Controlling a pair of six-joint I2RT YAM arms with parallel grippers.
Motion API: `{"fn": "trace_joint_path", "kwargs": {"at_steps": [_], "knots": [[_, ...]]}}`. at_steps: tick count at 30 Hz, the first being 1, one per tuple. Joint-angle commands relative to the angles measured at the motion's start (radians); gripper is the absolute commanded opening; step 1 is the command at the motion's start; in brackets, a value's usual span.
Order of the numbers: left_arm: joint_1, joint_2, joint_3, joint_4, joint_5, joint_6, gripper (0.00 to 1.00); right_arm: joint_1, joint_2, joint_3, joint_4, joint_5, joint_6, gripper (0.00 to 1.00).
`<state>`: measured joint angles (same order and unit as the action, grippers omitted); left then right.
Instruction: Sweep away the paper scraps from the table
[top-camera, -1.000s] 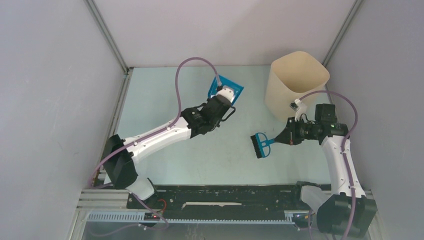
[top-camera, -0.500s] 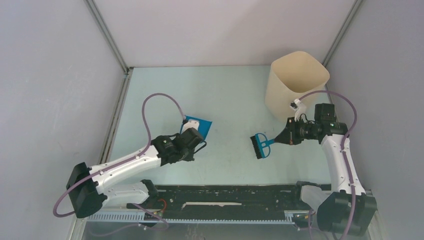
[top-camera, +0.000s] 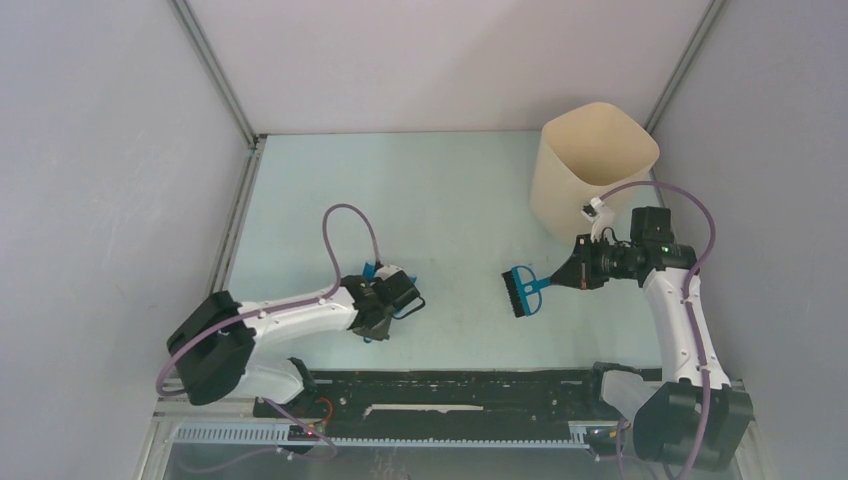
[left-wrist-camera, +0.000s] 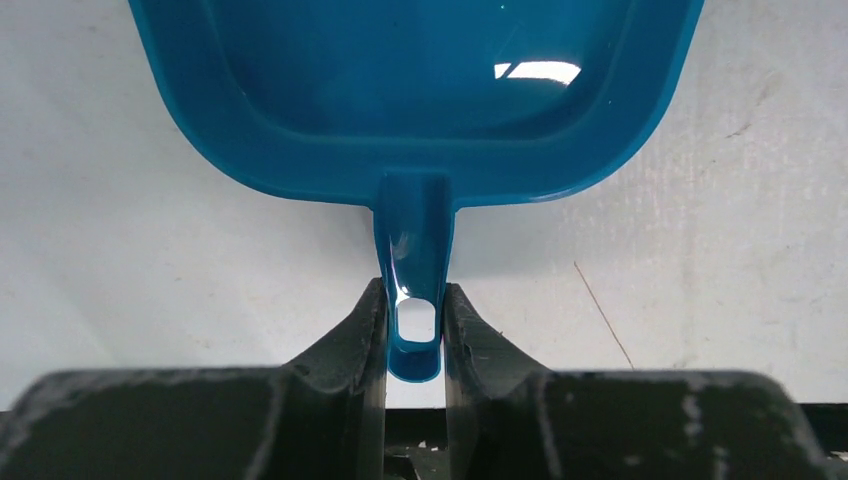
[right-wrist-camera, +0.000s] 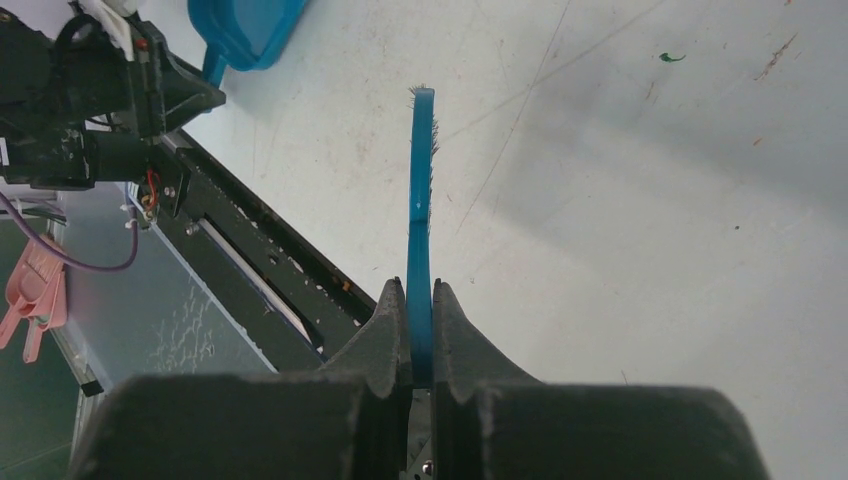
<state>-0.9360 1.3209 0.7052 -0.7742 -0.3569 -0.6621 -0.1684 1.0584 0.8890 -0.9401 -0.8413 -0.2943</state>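
No paper scraps show on the pale mint table (top-camera: 440, 190); only a tiny green speck (right-wrist-camera: 672, 57) lies on it in the right wrist view. My left gripper (top-camera: 387, 297) is shut on the handle (left-wrist-camera: 413, 250) of the blue dustpan (left-wrist-camera: 420, 90), low over the near-left table. From above the gripper hides most of the dustpan (top-camera: 371, 269). The pan looks empty. My right gripper (top-camera: 562, 277) is shut on the handle of the small blue hand brush (top-camera: 520, 290), bristle head pointing left. In the right wrist view the brush (right-wrist-camera: 420, 200) is edge-on between the fingers (right-wrist-camera: 385, 335).
The tall beige bin (top-camera: 595, 170) stands at the back right, just behind the right arm. A black metal rail (top-camera: 450, 390) runs along the near edge and shows in the right wrist view (right-wrist-camera: 260, 250). Grey walls close in both sides.
The left arm has pulled back from the far middle of the table to the near left, carrying the dustpan with it. The right arm and brush have not moved.
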Motion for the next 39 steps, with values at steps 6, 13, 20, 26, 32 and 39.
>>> {"fn": "trace_joint_path", "kwargs": {"at_steps": [6,13,20,26,32,39], "knots": [[-0.004,0.116,0.098,0.065,0.039,0.049,0.33,-0.011,0.0,0.032,0.001,-0.023,-0.017,0.0],[-0.019,-0.015,0.167,-0.106,0.03,0.064,0.48,-0.011,0.003,0.033,0.003,-0.018,-0.013,0.0],[-0.019,-0.346,0.28,-0.203,-0.156,0.194,0.53,0.101,-0.016,0.06,-0.071,-0.104,-0.123,0.0],[-0.008,-0.731,0.04,0.117,-0.309,0.273,0.9,0.454,0.155,0.163,-0.105,0.056,-0.124,0.0],[-0.004,-0.872,-0.049,0.142,-0.404,0.274,1.0,0.656,0.403,0.316,-0.228,0.024,-0.197,0.0],[0.002,-0.762,-0.045,0.144,-0.45,0.308,1.0,0.77,0.709,0.476,-0.231,-0.107,-0.223,0.01]]}}
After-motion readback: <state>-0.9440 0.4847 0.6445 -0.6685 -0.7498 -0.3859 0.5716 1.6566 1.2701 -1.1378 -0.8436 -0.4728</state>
